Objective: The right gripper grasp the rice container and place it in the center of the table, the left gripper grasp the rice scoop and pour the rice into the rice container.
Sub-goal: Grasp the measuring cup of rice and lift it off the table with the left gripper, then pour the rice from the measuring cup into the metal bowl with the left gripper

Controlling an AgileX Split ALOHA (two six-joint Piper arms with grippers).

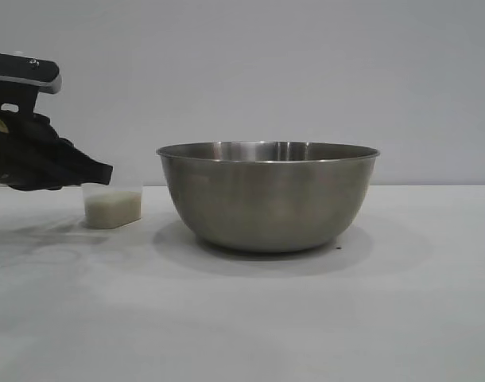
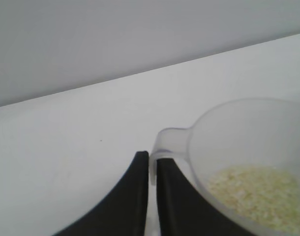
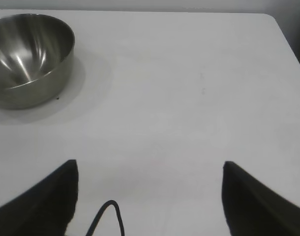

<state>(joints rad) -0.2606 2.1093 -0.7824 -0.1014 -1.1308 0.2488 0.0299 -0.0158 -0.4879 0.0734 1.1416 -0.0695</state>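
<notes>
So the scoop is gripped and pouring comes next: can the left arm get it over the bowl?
Probably yes: the left gripper holds the scoop, and only bare table separates it from the bowl.

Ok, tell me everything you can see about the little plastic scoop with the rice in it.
The rice scoop is a small translucent plastic cup with a side handle near its rim. White rice fills its bottom. It stands upright at the table's left side, apart from the steel bowl. The left hand is shut on its handle.
</notes>
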